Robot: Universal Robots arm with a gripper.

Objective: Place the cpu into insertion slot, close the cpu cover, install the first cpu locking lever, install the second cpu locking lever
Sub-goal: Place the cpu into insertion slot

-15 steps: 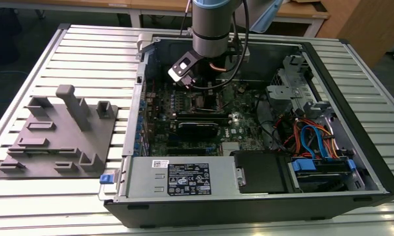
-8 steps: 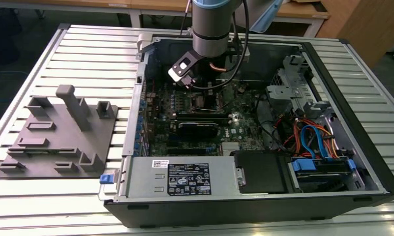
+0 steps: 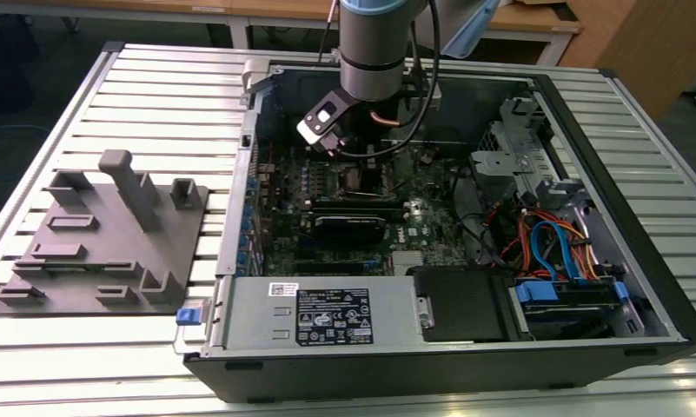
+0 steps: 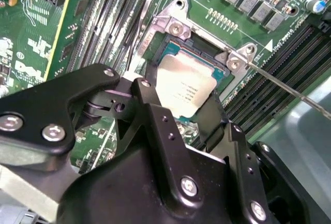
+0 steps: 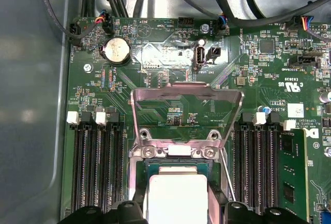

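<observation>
The cpu [image 4: 186, 81], a square chip with a silver top, lies level in the insertion slot [image 4: 207, 40] on the green board. My gripper [image 4: 181, 105] is shut on the cpu, one black finger against each side. In the first wrist view the cpu [image 5: 176, 193] sits between the fingers [image 5: 132, 212], and the cpu cover [image 5: 186, 94] stands swung up and open behind the slot. A thin metal locking lever [image 4: 289, 92] stretches away from the socket corner, unlatched. In the exterior view the gripper [image 3: 354, 161] hangs low over the board inside the open computer case.
Long black memory slots [image 5: 95, 167] flank the socket on both sides. A coin battery [image 5: 116, 50] and cable bundles [image 5: 227, 6] lie beyond the cover. A grey fixture plate [image 3: 104, 243] sits at the exterior view's left; the power supply [image 3: 313, 313] and drive cables [image 3: 556, 252] crowd the case.
</observation>
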